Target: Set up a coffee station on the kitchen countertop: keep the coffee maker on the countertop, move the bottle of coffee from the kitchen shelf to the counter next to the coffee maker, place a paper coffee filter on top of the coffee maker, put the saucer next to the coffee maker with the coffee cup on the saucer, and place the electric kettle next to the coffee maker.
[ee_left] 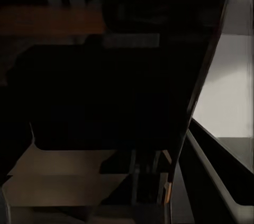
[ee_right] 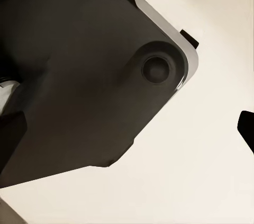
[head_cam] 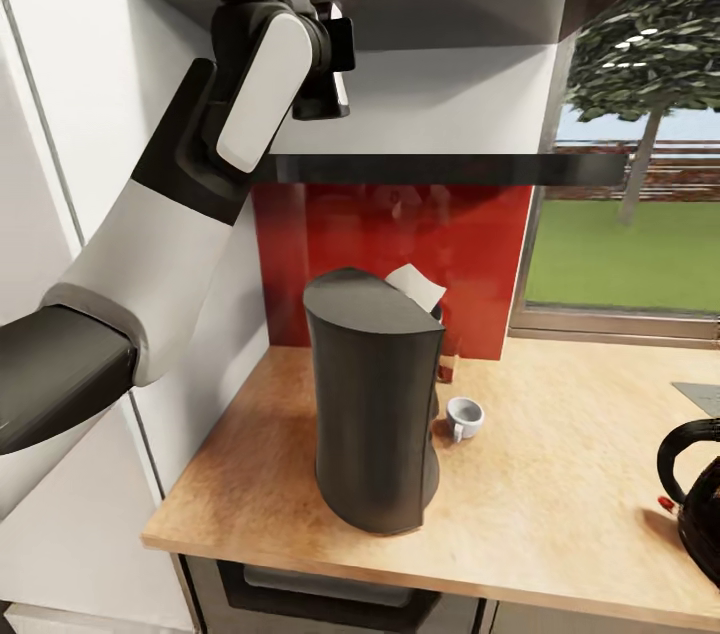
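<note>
— While the left arm (head_cam: pixel 170 244) is raised between the shelves, can its gripper's state be told?
— It cannot. The paper coffee filter (head_cam: pixel 416 286) is seen atop the coffee maker (head_cam: pixel 372 404), the coffee cup (head_cam: pixel 464 416) beside it.

paper coffee filter (head_cam: pixel 417 286) on coffee maker (head_cam: pixel 373 404); coffee cup (head_cam: pixel 464 416) beside it.

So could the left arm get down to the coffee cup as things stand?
Probably not directly: the left arm is raised by the kitchen shelf, and the coffee maker stands between it and the coffee cup.
</note>
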